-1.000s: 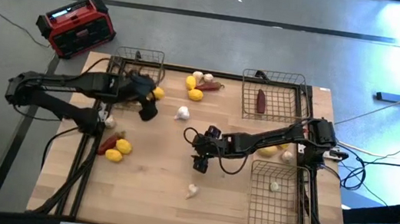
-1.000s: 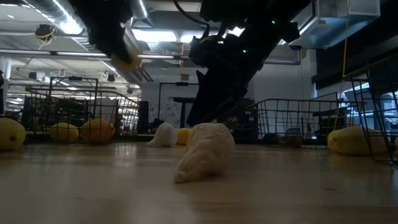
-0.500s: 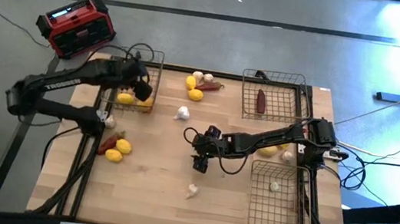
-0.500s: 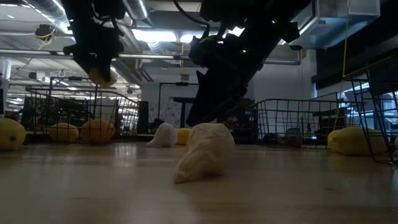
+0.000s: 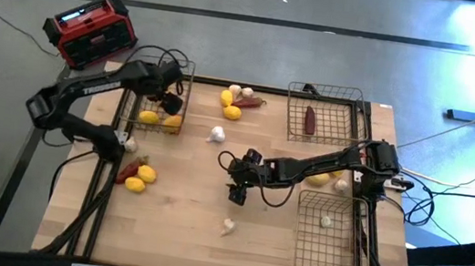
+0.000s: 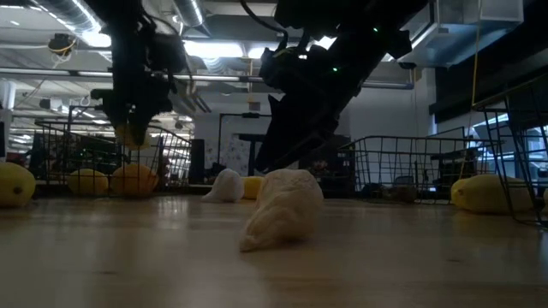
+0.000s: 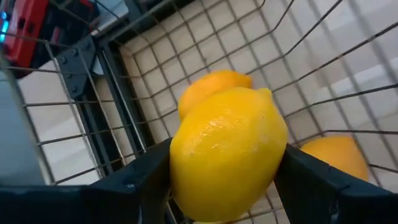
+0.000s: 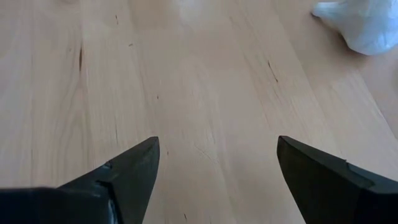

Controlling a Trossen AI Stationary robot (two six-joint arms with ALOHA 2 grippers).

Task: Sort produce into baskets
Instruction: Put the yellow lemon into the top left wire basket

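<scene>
I hold a lemon (image 7: 227,152) clamped in the left gripper (image 5: 169,103) over the far-left basket (image 5: 154,120), three lemons inside. Right gripper (image 5: 237,194) open, mid-table. Garlic (image 5: 227,227), several lemons unsorted.

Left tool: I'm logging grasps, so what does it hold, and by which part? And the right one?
The left tool holds a lemon by its sides, over the basket. The right tool holds nothing.
</scene>
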